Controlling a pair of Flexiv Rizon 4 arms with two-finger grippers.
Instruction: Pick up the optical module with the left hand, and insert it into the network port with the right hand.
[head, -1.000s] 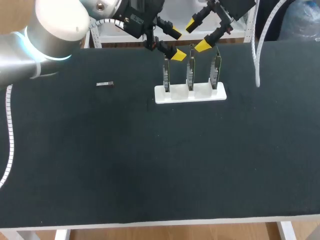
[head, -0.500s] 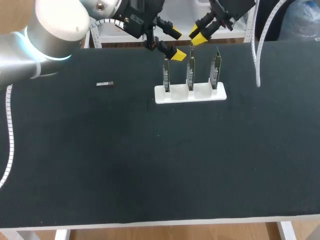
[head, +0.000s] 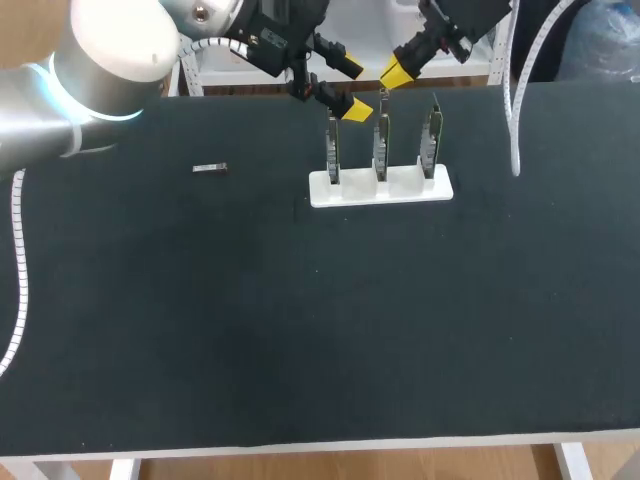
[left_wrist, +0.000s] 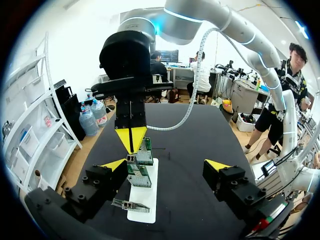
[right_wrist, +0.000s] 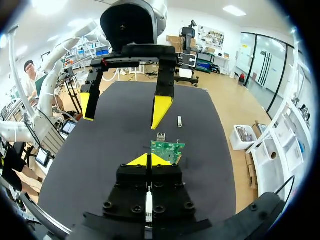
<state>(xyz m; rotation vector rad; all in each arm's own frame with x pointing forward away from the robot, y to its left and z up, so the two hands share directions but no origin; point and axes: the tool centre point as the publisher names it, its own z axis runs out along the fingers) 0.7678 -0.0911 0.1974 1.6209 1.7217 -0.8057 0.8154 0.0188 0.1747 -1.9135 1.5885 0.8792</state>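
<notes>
Beyond the board (right_wrist: 167, 149), optical module (right_wrist: 180, 121)

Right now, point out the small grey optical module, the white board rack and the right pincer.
small grey optical module (head: 210, 168), head view, middle of its body.
white board rack (head: 380, 193), head view, bare front of its base.
right pincer (head: 392, 74), head view, between its shut yellow tips.

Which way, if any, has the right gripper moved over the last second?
Yes. The right gripper closed: its yellow tips, spread a second ago, came together by the top of the middle board in the white stand, which stayed put.
</notes>
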